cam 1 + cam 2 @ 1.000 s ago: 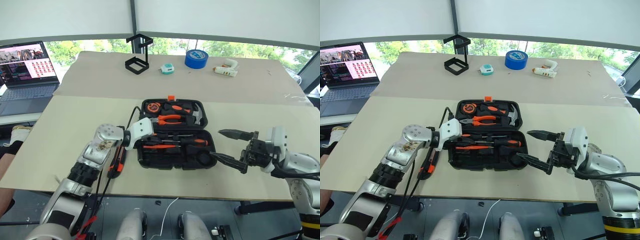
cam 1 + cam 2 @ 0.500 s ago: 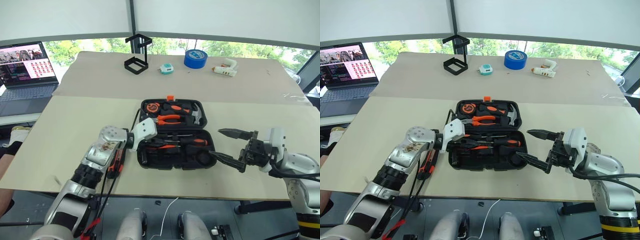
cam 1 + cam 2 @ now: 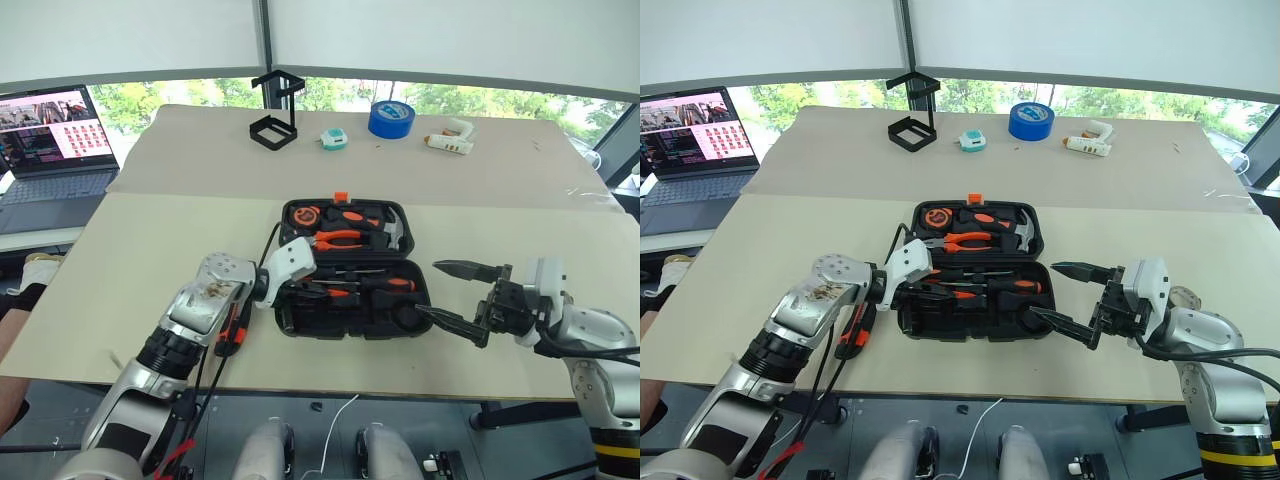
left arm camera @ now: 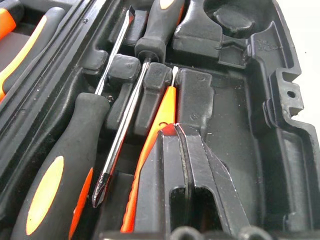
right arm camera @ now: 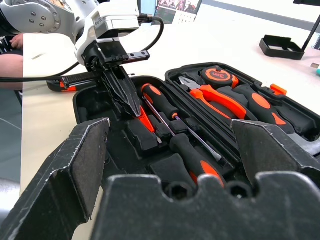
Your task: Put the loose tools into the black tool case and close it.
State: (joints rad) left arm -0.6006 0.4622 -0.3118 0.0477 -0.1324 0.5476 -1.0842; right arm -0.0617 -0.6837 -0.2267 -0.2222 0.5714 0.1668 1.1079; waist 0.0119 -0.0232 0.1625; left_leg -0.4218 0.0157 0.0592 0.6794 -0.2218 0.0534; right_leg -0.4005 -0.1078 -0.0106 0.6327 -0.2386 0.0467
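Currently left tool (image 4: 187, 150), fingers together, presses the small orange screwdriver (image 4: 150, 150) lengthwise along its slot in black tool case (image 3: 352, 262); right tool (image 3: 462, 297) gapes empty beside.

Black tool case (image 3: 350, 300) with small orange latch (image 3: 342, 197), orange-and-black screwdrivers (image 3: 375, 283) inside, all-orange small screwdriver (image 4: 152, 150), orange-and-black utility knife (image 3: 232, 330) at the case's 9 o'clock, blue tape roll (image 3: 392, 117) at 12 o'clock, black open-frame stand (image 3: 276, 122), beige table (image 3: 150, 240)
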